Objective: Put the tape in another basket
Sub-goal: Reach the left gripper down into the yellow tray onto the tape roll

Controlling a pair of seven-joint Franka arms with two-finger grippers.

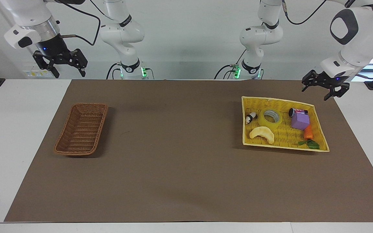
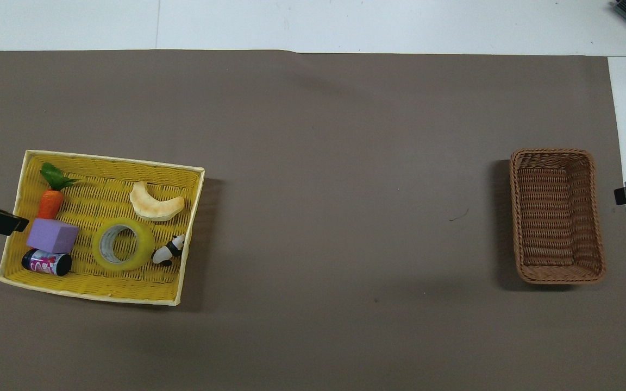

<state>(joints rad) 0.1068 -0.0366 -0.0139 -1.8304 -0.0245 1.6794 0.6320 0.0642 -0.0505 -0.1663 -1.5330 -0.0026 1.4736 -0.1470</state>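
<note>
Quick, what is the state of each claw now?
Left claw: open, holding nothing, up in the air beside the yellow basket.
Right claw: open, holding nothing, waiting.

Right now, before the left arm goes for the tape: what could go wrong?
1. The translucent yellow tape roll lies flat in the bright-yellow basket between the small panda figure and the purple block; open fingers could knock either.
2. The pale crescent toy beside it lies close; mis-grasp risk.
3. The brown wicker basket sits at the right arm's end: long carry.
</note>
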